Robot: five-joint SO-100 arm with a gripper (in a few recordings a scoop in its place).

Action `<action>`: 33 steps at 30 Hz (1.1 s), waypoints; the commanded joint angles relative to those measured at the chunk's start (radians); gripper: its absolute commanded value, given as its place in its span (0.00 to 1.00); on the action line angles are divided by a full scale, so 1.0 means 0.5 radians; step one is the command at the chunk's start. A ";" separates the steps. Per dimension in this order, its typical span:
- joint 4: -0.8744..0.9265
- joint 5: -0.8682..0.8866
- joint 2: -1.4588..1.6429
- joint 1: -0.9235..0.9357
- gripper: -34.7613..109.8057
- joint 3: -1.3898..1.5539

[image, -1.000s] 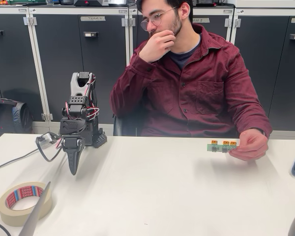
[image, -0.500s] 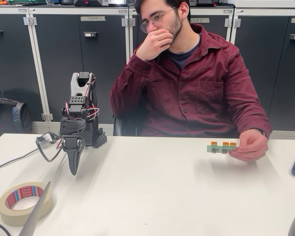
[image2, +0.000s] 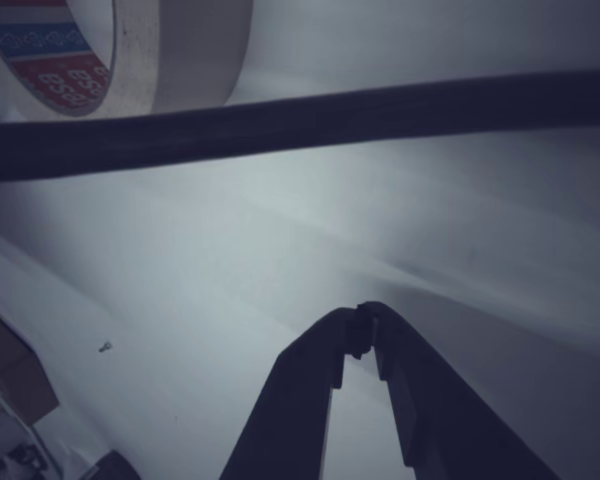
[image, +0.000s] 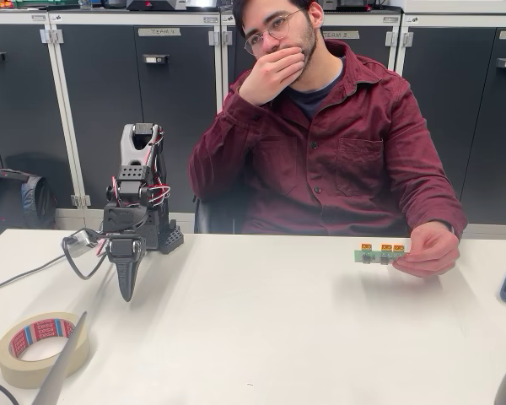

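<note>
Gripper hangs pinched together, empty, over my tabletop. Tape lies near, untouched; I hold nothing yet.

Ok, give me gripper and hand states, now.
Gripper: shut, empty.
Lower hand: holding a board.
Raised hand: holding nothing.

The arm stands at the desk's back left, with its gripper hanging in front of its base, just above the desk. A tape roll lies flat at the front left corner, nearer the front edge than the gripper. A person sits behind the back edge, in front of the cabinets. Near the back right corner, the person's hand holds a small board just above the desk, well apart from the gripper.
</note>
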 commanded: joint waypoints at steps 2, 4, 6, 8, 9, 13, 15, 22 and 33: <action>0.018 0.003 -0.187 -0.003 0.21 -0.227; 0.021 0.006 -0.279 0.006 0.21 -0.295; 0.028 0.015 -0.307 0.009 0.21 -0.334; 0.098 0.040 -0.267 -0.003 0.21 -0.399; 0.156 0.061 -0.239 -0.015 0.21 -0.451; 0.380 0.135 -0.218 -0.089 0.21 -0.709; 0.433 0.153 -0.215 -0.117 0.21 -0.792; 0.755 0.233 -0.282 -0.350 0.21 -1.279; 1.126 0.273 -0.706 -0.973 0.21 -2.224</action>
